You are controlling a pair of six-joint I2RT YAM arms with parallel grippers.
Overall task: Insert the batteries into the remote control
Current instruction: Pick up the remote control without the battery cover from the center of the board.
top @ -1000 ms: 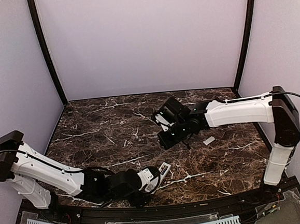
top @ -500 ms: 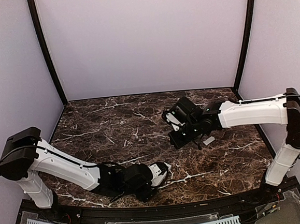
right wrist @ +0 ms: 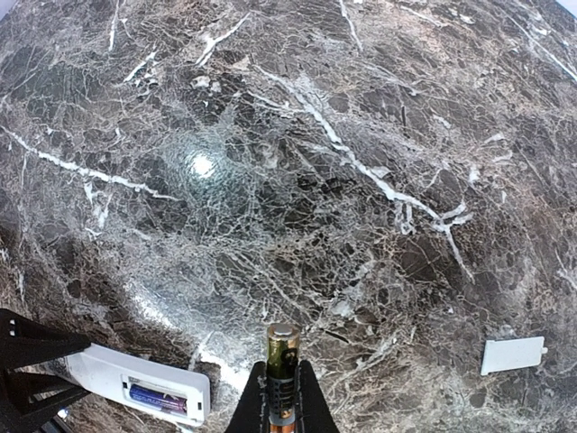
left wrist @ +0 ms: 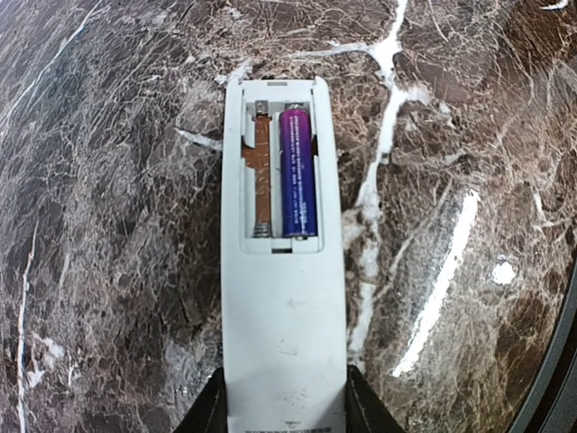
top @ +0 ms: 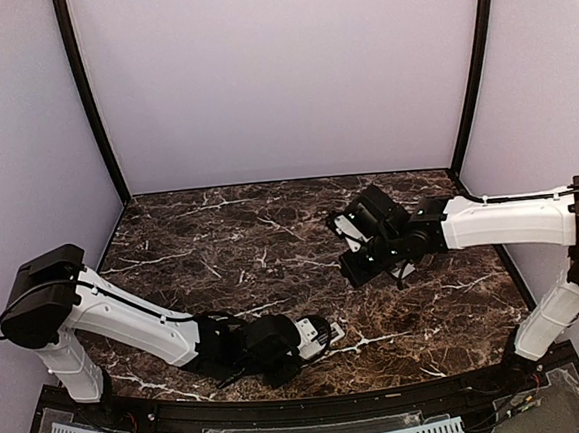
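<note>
The white remote control [left wrist: 281, 316] lies back up on the marble, near the table's front edge, and also shows in the top view [top: 331, 331]. Its battery recess is uncovered. One purple-blue battery [left wrist: 297, 171] fills the right slot, and the left slot [left wrist: 260, 171] holds only a copper strip. My left gripper [left wrist: 284, 401] is shut on the remote's near end, a finger against each long side. My right gripper [right wrist: 281, 397] hovers above mid-table, shut on a second battery [right wrist: 281, 347] whose gold end sticks out past the fingertips. From there the remote [right wrist: 135, 386] lies lower left.
A small white battery cover [right wrist: 512, 354] lies loose on the marble to the right of my right gripper. The right arm [top: 490, 219] reaches across the table's right half. Purple walls close in the back and sides.
My left gripper has closed on the remote's end after reaching right along the front edge. The right arm has drifted right with its battery.
</note>
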